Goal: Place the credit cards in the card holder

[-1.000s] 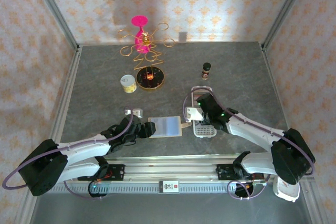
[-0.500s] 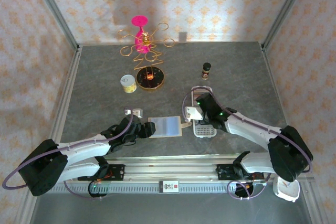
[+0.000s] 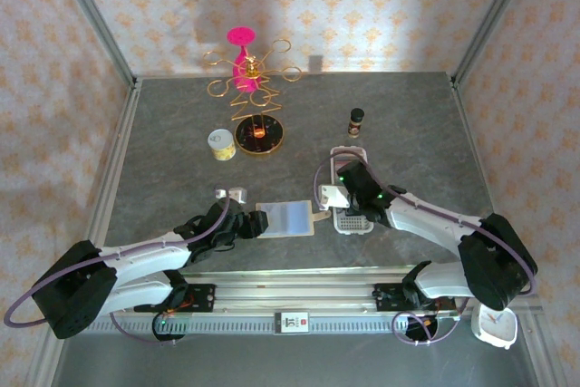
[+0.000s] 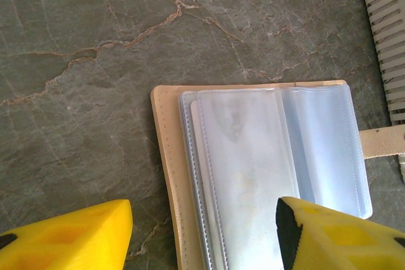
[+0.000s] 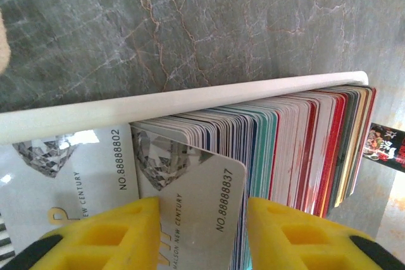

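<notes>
**A robot lab booth dressed as a room**

You're in a test cell: wallpaper-print panels [image 3: 362, 6] hang between bare aluminium posts [image 3: 91, 20], two robot arms [image 3: 145, 256] are bolted to an aluminium rail [image 3: 290, 301] at a marble-look table [image 3: 408, 106], with a gold wire stand [image 3: 252, 88] as a prop

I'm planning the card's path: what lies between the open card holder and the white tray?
The snap tab of the card holder reaches toward the tray; otherwise bare table, as the left wrist view shows.

The card holder [image 4: 253, 156] lies open on the grey marbled worktop [image 4: 95, 61], clear sleeves up; the left tool [image 4: 204, 229] shows yellow fingers [image 4: 69, 238] spread apart at bottom; white slotted tray [image 4: 386, 30] at upper right.
</notes>
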{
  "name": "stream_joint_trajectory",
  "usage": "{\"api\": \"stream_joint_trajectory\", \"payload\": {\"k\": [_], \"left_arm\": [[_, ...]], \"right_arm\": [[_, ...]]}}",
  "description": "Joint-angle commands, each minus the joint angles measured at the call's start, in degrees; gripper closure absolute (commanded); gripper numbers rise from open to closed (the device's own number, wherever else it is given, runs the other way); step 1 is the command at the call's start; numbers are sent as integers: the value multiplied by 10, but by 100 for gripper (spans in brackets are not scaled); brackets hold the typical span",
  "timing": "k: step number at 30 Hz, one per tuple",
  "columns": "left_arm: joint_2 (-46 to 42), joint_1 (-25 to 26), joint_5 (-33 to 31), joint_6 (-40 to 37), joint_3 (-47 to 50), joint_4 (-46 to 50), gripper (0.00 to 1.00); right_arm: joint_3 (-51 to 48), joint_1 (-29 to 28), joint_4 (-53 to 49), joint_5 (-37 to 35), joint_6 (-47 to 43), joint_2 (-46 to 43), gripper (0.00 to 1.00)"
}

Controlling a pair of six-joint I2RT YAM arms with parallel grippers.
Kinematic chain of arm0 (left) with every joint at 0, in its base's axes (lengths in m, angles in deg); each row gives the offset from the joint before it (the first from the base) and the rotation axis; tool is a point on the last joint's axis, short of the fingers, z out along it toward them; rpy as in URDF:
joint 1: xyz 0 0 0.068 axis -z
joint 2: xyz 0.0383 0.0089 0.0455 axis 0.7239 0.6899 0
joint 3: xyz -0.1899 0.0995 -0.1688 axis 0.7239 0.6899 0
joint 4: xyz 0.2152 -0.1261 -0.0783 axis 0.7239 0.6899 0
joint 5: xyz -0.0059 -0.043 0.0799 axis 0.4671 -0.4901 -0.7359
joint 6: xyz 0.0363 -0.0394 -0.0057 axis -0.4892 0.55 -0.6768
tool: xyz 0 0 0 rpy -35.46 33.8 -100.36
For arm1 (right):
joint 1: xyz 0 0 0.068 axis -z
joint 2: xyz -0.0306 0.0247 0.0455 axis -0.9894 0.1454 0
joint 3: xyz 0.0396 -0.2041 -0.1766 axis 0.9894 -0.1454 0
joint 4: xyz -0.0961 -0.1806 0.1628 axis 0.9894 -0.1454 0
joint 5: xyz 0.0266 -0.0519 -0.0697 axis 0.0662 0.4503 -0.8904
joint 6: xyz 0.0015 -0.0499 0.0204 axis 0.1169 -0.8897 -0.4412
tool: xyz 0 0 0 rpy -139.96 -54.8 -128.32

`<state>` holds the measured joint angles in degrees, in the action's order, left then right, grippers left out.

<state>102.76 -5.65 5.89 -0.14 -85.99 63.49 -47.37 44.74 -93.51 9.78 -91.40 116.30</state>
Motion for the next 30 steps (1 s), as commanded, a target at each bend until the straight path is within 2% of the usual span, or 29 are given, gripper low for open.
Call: {"api": "stream_joint_trajectory", "payload": {"k": [1,7,13,24,30], "left_arm": [[-3,-4,5,3,2,-13,37],[-1,-4,8,3,2,-14,38],[-1,-4,8,4,1,-14,38],[15,-4,-3,-4,-14,11,32],[36,-4,-10,-18,-35,32,27]], "right_arm": [[14,7,8,-27,4,-12,64],[14,7,6,-30,4,-18,68],[15,8,-3,-32,7,-35,76],[25,7,-42,-15,24,-63,100],[54,7,-115,27,55,-87,100]]}}
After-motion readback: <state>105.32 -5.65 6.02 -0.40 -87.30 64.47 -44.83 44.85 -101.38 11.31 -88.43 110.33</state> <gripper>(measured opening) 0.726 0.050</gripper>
